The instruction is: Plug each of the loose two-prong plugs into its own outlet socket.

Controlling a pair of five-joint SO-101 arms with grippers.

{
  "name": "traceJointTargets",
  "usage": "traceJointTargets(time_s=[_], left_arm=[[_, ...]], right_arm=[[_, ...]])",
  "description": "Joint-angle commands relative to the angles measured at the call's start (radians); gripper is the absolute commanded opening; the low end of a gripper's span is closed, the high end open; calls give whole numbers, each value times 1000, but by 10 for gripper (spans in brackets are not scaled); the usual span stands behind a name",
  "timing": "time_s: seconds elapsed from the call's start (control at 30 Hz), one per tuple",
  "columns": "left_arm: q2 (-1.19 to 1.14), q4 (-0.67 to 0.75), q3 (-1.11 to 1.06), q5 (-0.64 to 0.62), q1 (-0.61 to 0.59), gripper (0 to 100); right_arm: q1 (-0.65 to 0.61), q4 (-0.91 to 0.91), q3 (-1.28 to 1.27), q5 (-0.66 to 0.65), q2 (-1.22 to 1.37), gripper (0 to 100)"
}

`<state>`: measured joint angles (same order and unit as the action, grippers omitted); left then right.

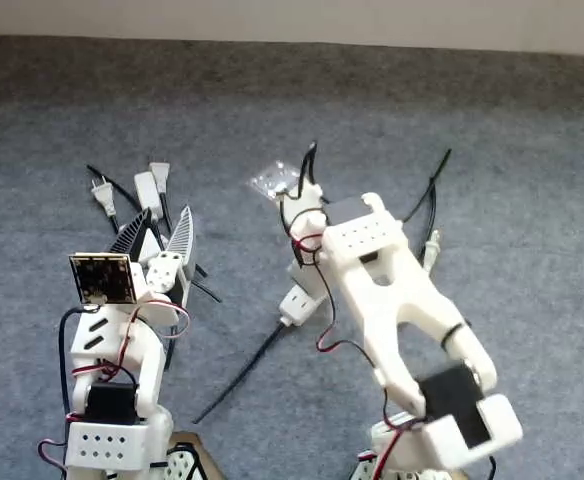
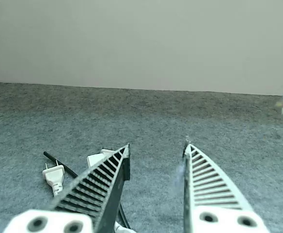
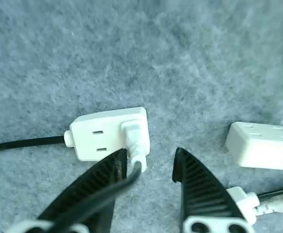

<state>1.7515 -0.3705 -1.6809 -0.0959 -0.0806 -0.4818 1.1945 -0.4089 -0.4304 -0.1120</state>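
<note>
My left claw (image 2: 156,148) hangs spread wide over the grey carpet (image 1: 492,110). Its black finger (image 2: 102,189) and white finger (image 2: 207,187) stand well apart with nothing between them. In the high view it sits at the left of the frame. Just above it, in the upper left, lies a loose plug (image 2: 54,175), white with a black cord, its two prongs aimed at the upper left corner. Near it lie two more white pieces (image 1: 152,185) that I cannot make out well.

My right claw (image 3: 149,155) is low at the centre of the high view, under my own arm. Its two black fingers (image 3: 199,194) are parted and pinch nothing; bare carpet shows in the gap. Just past the tips lies a white outlet socket (image 3: 100,136) with one pair of slots showing. Its black cord runs toward the lower left of the high view. A white socket plug (image 3: 134,138) sits at the socket's other end, and its cord bends back to touch one fingertip. I cannot tell whether its prongs are fully in. A second socket block (image 3: 262,145) lies apart from the first, and a corded plug (image 3: 243,199) rests close beside my other finger. Right of centre in the high view lies a far plug (image 1: 432,248), its cord trailing toward the upper right.
</note>
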Motion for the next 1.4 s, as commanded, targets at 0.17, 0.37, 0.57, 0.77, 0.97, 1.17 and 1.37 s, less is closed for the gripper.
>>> traceJointTargets(time_s=[0.17,0.37,0.57,0.77,0.97,1.17,1.37], left_arm=[[-1,-5,-18,-5,-1,188],[-1,-3,-18,-5,-1,188],[-1,-2,-18,-5,-1,188],[-1,-2,-18,-5,-1,188],[-1,-2,-18,-5,-1,188],[-1,-2,-18,-5,-1,188],[-1,-2,-18,-5,-1,188]], right_arm=[[-70,97,13,-150,-170,170],[-36,96,15,311,-114,171],[-44,97,13,911,-102,318],[-205,90,1,1286,-97,450],[-320,-15,-35,1379,-81,477],[-271,-263,-157,1511,65,476],[-156,-358,-113,1591,211,475]])
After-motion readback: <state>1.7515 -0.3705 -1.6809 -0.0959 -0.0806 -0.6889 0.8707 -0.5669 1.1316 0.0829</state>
